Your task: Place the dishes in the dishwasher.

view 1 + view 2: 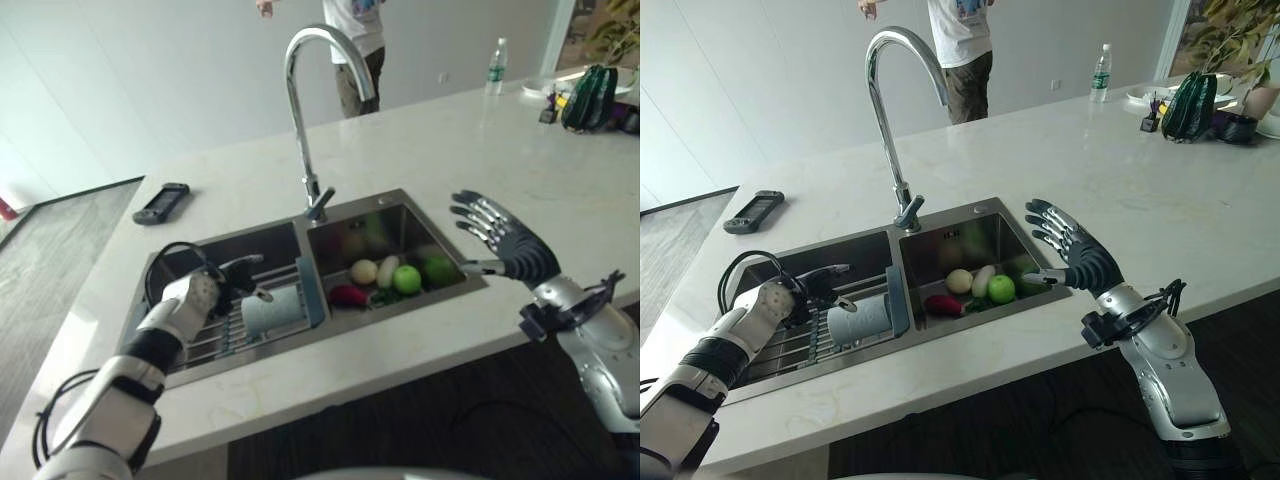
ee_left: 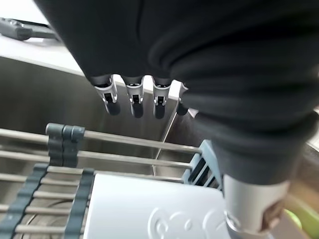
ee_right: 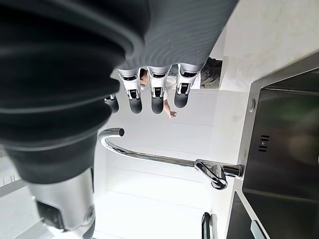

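A double-bowl steel sink is set into a pale stone counter, with a tall curved faucet rising behind the divider between the bowls. The robot's left bowl holds a roll-up drying rack of steel rods on dark grey links, and on it a pale grey-blue cup lies on its side, its mouth toward the rack's blue-grey end piece that stands against the divider; only the cup looks to be a dish the task means. No dishwasher is visible, so the rack seems to serve as the place for the dishes. The left hand hovers over the rack just beside the cup, its fingers straight and apart, clasping nothing; I judge it is placed there to reach for the cup or to have just set it down, and I cannot tell which. The right bowl holds produce, not dishes: a green apple, pale round vegetables and something red. The right hand is raised over the sink's right rim, fingers spread wide and empty, apparently kept clear. A dark handheld controller lies on the counter well apart, and a person stands beyond it.
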You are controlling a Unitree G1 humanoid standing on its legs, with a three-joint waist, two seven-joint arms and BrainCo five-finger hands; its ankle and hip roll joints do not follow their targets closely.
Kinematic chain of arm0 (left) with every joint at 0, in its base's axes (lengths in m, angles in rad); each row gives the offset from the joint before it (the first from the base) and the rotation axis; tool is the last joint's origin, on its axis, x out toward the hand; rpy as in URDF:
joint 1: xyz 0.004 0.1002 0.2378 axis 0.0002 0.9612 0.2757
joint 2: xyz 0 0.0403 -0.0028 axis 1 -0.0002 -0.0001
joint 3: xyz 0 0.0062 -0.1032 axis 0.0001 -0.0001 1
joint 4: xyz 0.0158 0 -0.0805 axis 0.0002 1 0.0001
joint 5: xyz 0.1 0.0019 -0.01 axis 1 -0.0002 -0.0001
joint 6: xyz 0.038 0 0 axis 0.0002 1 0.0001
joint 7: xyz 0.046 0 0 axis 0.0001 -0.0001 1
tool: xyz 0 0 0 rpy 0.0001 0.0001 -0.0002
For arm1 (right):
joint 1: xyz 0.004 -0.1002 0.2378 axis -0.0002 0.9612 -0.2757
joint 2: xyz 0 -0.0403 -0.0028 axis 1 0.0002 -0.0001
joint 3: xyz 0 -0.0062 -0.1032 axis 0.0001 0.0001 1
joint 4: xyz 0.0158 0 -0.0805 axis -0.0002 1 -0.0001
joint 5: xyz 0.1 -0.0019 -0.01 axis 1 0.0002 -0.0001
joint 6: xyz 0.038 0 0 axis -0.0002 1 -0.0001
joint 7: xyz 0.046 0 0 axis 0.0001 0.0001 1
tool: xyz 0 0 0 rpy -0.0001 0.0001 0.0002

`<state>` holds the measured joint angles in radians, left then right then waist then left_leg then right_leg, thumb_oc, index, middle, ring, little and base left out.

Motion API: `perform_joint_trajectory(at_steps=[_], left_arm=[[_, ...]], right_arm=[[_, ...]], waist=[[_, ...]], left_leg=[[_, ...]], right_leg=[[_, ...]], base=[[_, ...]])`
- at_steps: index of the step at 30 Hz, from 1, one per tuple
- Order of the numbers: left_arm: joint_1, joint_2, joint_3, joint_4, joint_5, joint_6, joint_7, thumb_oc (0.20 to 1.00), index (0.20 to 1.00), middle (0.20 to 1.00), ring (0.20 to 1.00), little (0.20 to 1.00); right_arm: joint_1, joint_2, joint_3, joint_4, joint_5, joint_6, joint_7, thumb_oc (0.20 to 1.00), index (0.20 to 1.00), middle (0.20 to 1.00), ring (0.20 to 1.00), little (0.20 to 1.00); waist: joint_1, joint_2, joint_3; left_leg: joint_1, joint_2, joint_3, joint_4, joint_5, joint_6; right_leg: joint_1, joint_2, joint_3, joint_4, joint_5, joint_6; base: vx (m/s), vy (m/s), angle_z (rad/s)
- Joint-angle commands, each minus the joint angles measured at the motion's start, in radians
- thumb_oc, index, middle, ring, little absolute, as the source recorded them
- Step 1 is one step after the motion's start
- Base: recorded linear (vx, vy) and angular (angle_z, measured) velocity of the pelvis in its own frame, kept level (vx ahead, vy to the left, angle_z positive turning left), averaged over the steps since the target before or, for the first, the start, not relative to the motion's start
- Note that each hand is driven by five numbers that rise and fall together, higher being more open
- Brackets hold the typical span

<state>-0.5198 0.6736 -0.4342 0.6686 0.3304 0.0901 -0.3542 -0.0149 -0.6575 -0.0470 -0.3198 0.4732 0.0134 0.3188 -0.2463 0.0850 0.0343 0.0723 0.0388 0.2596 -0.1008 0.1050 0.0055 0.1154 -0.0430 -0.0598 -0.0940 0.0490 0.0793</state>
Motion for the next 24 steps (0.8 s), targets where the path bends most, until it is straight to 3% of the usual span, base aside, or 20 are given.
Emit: perform_joint_trajectory(at_steps=[1,24], left_arm=[[-0.082,0.046,0.008,0.064,0.055,-0.006,0.022,1.000,1.000,1.000,1.000,1.000],[-0.041,-0.018,-0.008,0.110,0.132,-0.009,0.025,1.000,1.000,1.000,1.000,1.000]], right_arm=[[-0.082,0.003,-0.009,0.009,0.026,-0.036,0.004,1.000,1.000,1.000,1.000,1.000],[-0.075,0.015,-0.009,-0.001,0.003,-0.043,0.003,1.000,1.000,1.000,1.000,1.000]], waist=[[0.000,-0.030,-0.008],[-0.006,-0.039,-0.007]], left_leg=[[0.105,-0.053,0.005,0.013,-0.202,-0.004],[0.108,-0.055,0.025,0.013,-0.211,0.004]], right_leg=[[-0.013,0.006,0.003,0.007,-0.039,0.064],[-0.019,0.006,0.010,0.007,-0.037,0.066]], base=[[0.00,0.000,0.00],[0.00,0.005,-0.03]])
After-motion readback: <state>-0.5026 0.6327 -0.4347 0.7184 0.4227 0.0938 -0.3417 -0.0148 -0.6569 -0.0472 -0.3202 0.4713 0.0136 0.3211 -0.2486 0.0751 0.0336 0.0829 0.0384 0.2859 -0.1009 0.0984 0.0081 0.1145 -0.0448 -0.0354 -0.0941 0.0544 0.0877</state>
